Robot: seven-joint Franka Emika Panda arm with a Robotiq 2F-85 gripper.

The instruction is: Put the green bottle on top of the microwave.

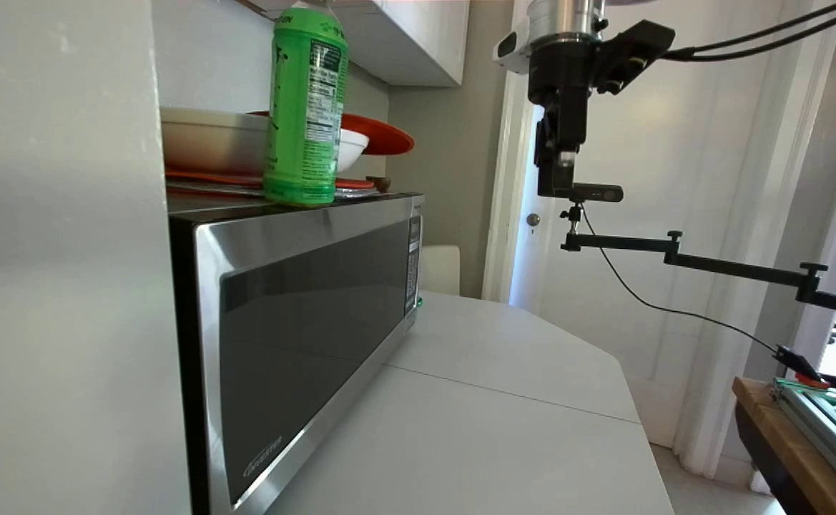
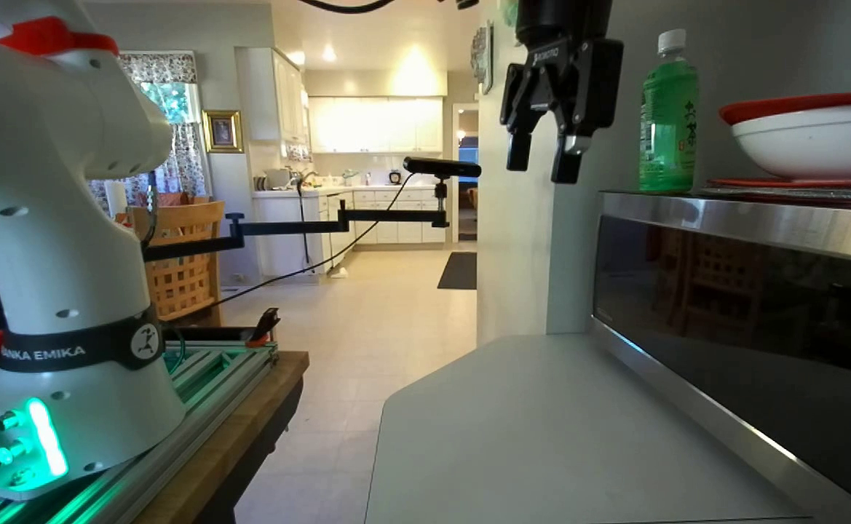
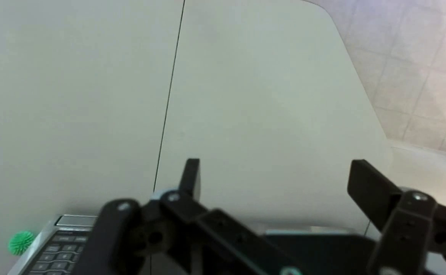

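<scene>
The green bottle [image 1: 307, 114] stands upright on top of the microwave [image 1: 317, 307], close to its front edge. It also shows with its white cap in an exterior view [image 2: 669, 127], where the microwave [image 2: 745, 313] is at the right. My gripper [image 2: 541, 156] points down, open and empty, apart from the bottle and above the white table in front of the microwave. It also hangs at the right in an exterior view [image 1: 557, 179]. In the wrist view the fingers [image 3: 276, 168] are wide apart with nothing between them. The microwave's keypad [image 3: 60, 252] shows at lower left; the bottle is out of view there.
A white bowl [image 2: 811, 145] with a red plate [image 2: 796, 108] on it sits on the microwave beside the bottle. A cabinet [image 1: 425, 43] hangs above. A camera [image 2: 440, 167] on a jointed arm stands near the gripper. A green spiky ball [image 3: 21, 242] lies by the microwave.
</scene>
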